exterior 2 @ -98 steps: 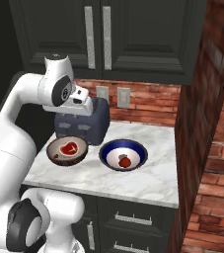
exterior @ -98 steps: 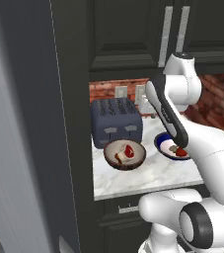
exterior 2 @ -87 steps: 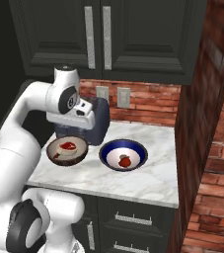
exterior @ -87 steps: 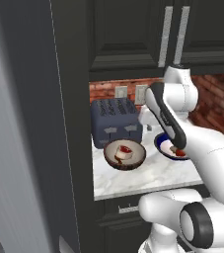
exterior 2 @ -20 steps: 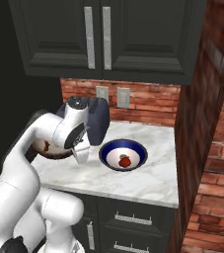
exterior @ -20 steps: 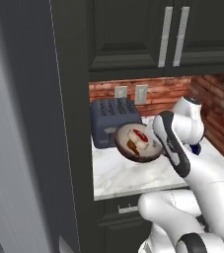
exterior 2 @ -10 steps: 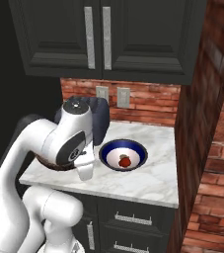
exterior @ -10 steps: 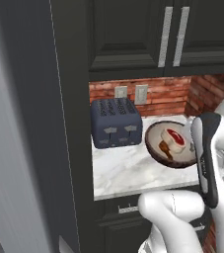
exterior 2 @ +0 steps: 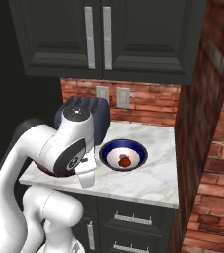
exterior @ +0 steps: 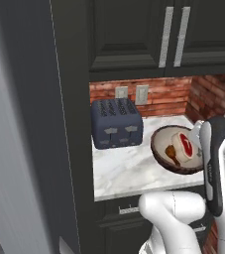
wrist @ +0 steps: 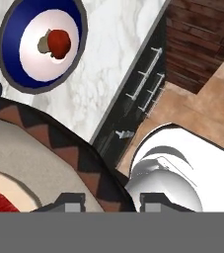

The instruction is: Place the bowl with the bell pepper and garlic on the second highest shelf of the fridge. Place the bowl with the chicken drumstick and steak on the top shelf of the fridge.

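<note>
My gripper (wrist: 113, 200) is shut on the rim of the brown bowl (exterior: 177, 149), which hangs tilted above the counter's right part. Inside it lie the steak (exterior: 187, 145) and the chicken drumstick (exterior: 172, 151). In the hand view the brown bowl (wrist: 44, 143) with its zigzag rim sits between the fingertips (wrist: 71, 200). The dark blue bowl (exterior 2: 108, 150) rests on the counter with the red bell pepper (exterior 2: 125, 160) in it. The hand view shows the blue bowl (wrist: 74, 29), the bell pepper (wrist: 60, 42) and the garlic (wrist: 43, 45). The fridge (exterior: 10, 149) is at the far left; its shelves are out of view.
A dark blue toaster (exterior: 116, 124) stands at the back left of the marble counter (exterior: 124, 173). Dark upper cabinets (exterior: 134, 34) hang over it. A brick wall (exterior 2: 202, 123) closes the right side. Drawers with metal handles (wrist: 145, 81) lie under the counter.
The brown bowl left the counter beside the toaster in my grip. Over the last second the arm swung it right and tilted it toward the left base camera.
</note>
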